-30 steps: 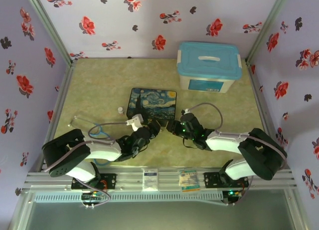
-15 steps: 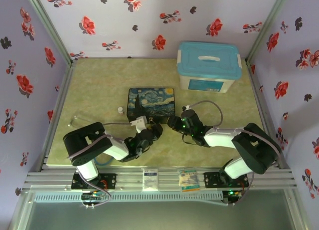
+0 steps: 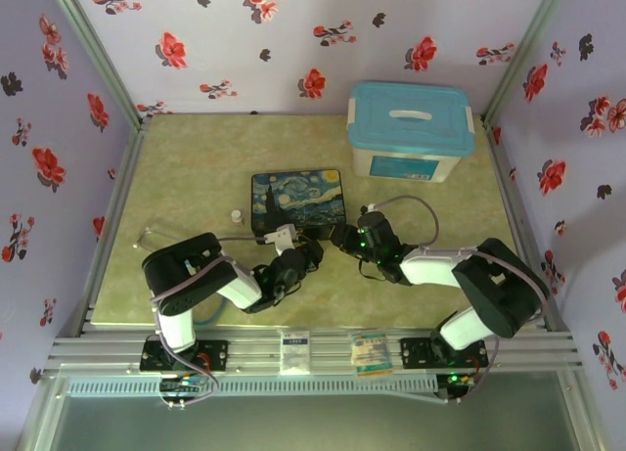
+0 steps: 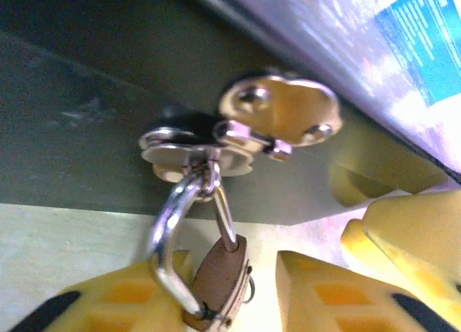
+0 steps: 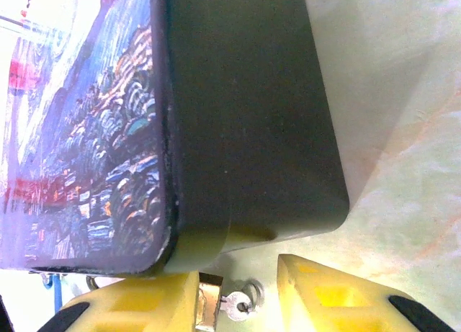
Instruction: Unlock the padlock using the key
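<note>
Left wrist padlock [image 4: 220, 278] on hasp [image 4: 277, 116], right wrist key [image 5: 238, 301]

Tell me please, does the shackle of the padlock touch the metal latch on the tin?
Touching. The left wrist view shows the shackle of the padlock passing through the loop of the latch on the tin, metal against metal.

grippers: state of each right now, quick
Left gripper: open, straddling the padlock.
Right gripper: open, straddling the key.
</note>
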`<state>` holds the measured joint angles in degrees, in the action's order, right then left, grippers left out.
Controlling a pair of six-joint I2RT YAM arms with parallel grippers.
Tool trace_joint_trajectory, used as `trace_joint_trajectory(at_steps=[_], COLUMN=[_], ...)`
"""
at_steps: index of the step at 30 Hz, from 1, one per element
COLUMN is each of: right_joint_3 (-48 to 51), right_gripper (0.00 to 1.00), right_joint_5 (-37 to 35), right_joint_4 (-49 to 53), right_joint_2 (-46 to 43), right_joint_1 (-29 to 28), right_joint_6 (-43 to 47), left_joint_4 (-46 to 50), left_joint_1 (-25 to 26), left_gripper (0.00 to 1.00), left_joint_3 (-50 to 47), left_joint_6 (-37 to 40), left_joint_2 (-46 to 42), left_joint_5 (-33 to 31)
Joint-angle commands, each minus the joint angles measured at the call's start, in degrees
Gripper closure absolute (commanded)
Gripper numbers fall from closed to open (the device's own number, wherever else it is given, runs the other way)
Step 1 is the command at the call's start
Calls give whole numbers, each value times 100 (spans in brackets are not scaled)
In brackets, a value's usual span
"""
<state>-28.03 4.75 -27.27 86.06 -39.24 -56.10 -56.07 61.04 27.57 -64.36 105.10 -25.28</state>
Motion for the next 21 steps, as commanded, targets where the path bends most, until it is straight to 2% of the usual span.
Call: trace_joint_trajectory(at_steps=[1, 7, 10, 16, 19, 21], right_joint_3=[107, 473, 681, 860, 970, 1142], right_gripper=[66, 72, 72, 71, 66, 56], right_joint_5=[33, 280, 288, 409, 747, 879], right_joint_4=[-344, -1025, -1347, -1320, -1462, -1696], right_joint_2=[78, 392, 440, 284, 144, 37], right_joint_1=[32, 4, 4, 4, 22, 26], right_joint_6=[-232, -550, -691, -800, -1347, -1842], left_joint_4=[425, 762, 941, 1260, 1055, 822], left_joint_1=[25, 22, 13, 9, 10, 0], left_gripper=[68, 70, 77, 95, 100, 100], left_joint_3=[127, 297, 385, 349, 252, 185], left_joint_6=[-112, -155, -160, -164, -239, -345], left_joint_2=[164, 203, 208, -59, -154, -182], left_joint_5=[305, 201, 199, 127, 206, 312])
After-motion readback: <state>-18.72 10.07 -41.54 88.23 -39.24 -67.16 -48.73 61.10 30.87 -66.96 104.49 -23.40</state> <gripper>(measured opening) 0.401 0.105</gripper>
